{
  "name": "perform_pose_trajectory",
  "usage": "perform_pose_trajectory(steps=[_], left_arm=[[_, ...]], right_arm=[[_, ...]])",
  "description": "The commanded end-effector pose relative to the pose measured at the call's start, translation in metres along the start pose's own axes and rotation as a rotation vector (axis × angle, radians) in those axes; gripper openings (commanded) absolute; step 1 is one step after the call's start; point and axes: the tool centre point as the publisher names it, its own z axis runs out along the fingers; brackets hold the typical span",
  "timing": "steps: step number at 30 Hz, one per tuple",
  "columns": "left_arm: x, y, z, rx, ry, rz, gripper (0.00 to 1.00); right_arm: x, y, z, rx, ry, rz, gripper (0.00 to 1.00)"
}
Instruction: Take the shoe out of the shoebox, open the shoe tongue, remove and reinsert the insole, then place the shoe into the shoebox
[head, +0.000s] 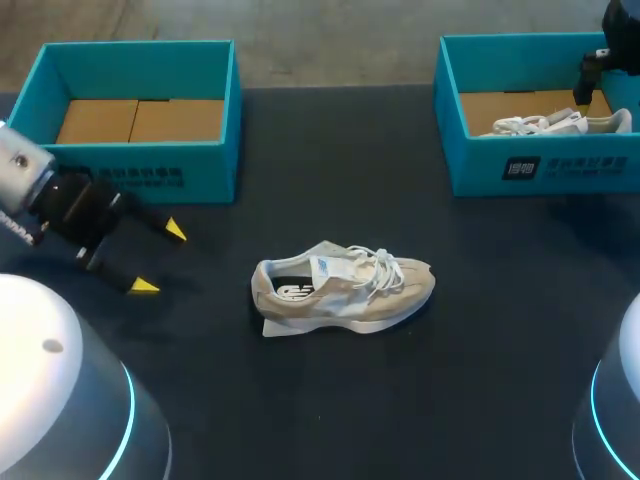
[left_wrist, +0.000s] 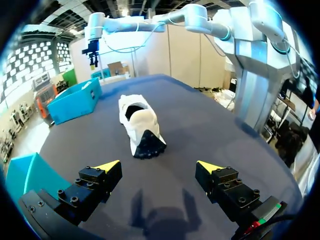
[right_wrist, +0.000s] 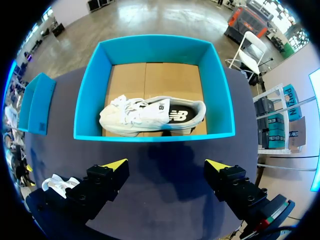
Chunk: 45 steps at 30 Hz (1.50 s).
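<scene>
Left gripper (head: 159, 258) spread, facing shoe (head: 343, 290); right gripper (right_wrist: 166, 165) spread above shoebox (right_wrist: 155, 137).

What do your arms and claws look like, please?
The left claw and right claw are black and blocky with visible bolts, each finger tipped by a bright yellow wedge. The left arm and right arm are silver-white with glowing cyan rings.

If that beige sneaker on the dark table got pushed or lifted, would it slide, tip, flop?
The beige sneaker sits on its wide sole, so a push would probably slide it, not tip it. Its fabric upper looks soft and may crumple when pinched. The loose white laces might dangle or snag.
</scene>
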Motion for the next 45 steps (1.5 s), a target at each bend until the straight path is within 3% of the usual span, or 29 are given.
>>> perform_pose_trajectory(steps=[1, 11, 40, 45], left_arm=[[0.007, 0.012, 0.003, 0.036, -0.135, -0.028, 1.0], [0.012, 0.032, 0.012, 0.083, -0.192, -0.126, 1.0], [0.012, 0.032, 0.012, 0.083, -0.192, -0.126, 1.0], [-0.004, 0.037, 0.02, 0.127, -0.303, -0.155, 1.0]], right_arm=[[0.0, -0.001, 0.0, -0.001, 0.0, 0.001, 1.0], [0.0, -0.001, 0.0, -0.001, 0.0, 0.001, 1.0], [0.0, -0.001, 0.0, -0.001, 0.0, 0.001, 1.0], [0.0, -0.001, 0.0, -0.001, 0.0, 0.001, 1.0]])
